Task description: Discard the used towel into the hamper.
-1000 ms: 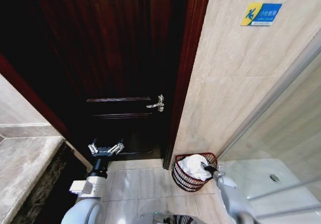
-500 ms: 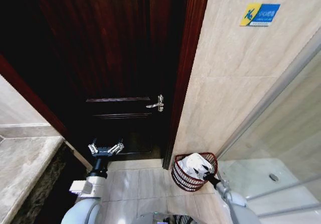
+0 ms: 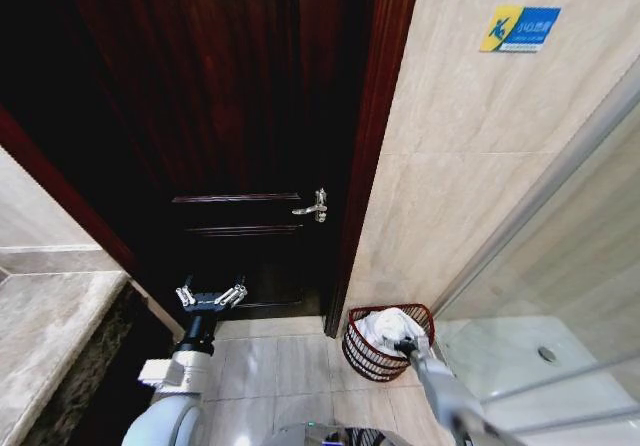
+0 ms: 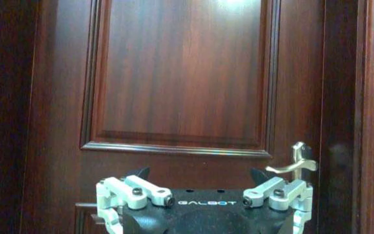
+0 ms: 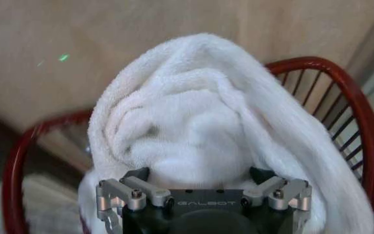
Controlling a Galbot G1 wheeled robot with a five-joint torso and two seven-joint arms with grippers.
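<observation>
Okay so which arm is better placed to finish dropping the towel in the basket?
Right. The right gripper is at the white terry towel heaped in the dark red wire hamper; the left gripper hangs apart, facing the dark wooden door.

Left arm raised on the near left, forearm pointing forward, wrist level. Left gripper [image 3: 210, 296] spread wide, fingers [image 4: 132, 187] well apart and holding nothing. Right arm extended forward and down on the near right. Right gripper [image 3: 405, 344] at the far end of that arm, fingers [image 5: 138, 190] parted, nothing clamped between them.
</observation>
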